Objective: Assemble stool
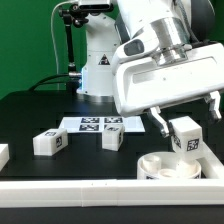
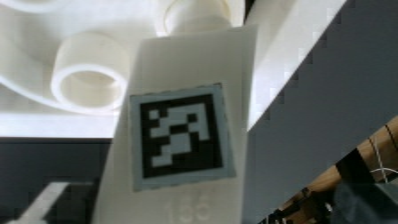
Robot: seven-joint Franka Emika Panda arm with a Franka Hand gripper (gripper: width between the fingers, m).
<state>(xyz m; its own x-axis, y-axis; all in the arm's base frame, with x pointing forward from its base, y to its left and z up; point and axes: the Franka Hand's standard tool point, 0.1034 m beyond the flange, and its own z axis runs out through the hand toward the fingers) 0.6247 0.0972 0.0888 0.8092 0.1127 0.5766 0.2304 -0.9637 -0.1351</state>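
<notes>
In the exterior view, we see the gripper (image 1: 187, 120) low over the exterior view's right side of the black table (image 1: 30, 115). Its jaws stand wide apart, one on each side of an upright leg (image 1: 186, 138), with a sliver of space showing only on the right side. That leg faces us with its tag, and its lower end meets the round white seat (image 1: 165, 168), which lies by the white front rail (image 1: 90, 190). A second leg (image 1: 50, 142) and a third leg (image 1: 112, 138) rest on the table well apart from the seat, toward the exterior view's left. The marker board (image 1: 100, 124) lies flat just behind them.

In the wrist view, the upright leg (image 2: 178, 140) fills the middle, its black-and-white tag turned to the camera. One dark finger (image 2: 329, 140) rises just beside it; we cannot tell here whether it touches the leg. Beyond the leg are curved white forms with a round ring, probably the seat (image 2: 89, 85), though the view is too blurred to be sure.
</notes>
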